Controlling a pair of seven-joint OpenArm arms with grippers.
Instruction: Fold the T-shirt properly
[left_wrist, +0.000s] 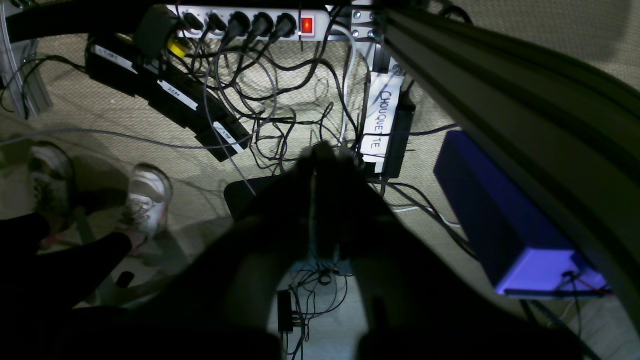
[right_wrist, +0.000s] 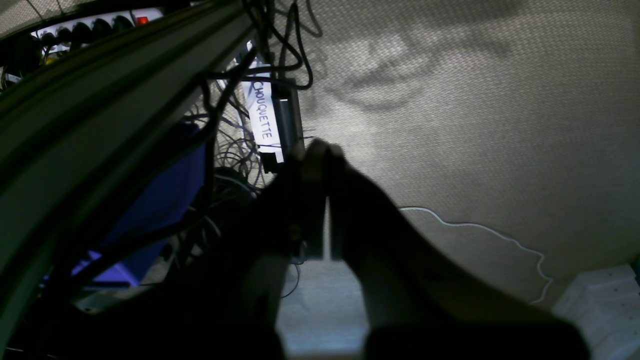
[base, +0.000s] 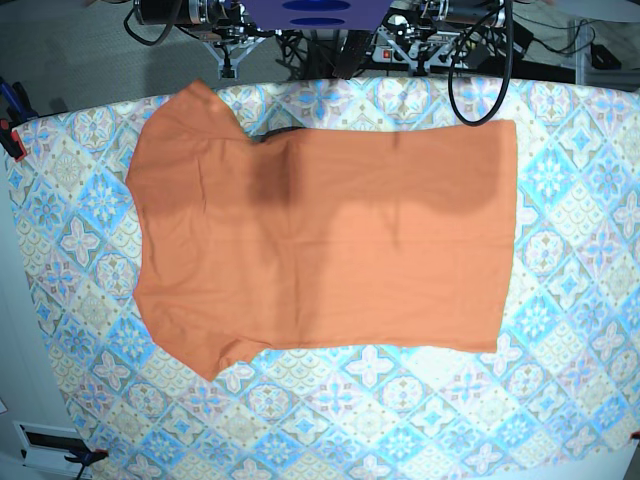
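A table covered by a blue-and-cream tile-patterned tablecloth (base: 560, 330) fills the overhead view, with grey carpet and robot hardware along its far edge. A large plain orange short-sleeved cloth T-shirt (base: 330, 240) lies spread flat across the middle of the cloth, collar and sleeves to the left, straight hem to the right. Two soft shadows darken its far half.

Neither claw is over the shirt or the table. Both wrist views look down at the floor beside the rig. The left gripper (left_wrist: 327, 152) hangs with its dark jaws pressed together, holding nothing, above a tangle of black cables (left_wrist: 280, 100), a white power strip (left_wrist: 245, 22) with a red switch, and a blue box (left_wrist: 505, 220). A person's white shoe (left_wrist: 147, 197) stands at the left. The right gripper (right_wrist: 322, 150) also has its jaws together and empty, over beige carpet (right_wrist: 475, 125).
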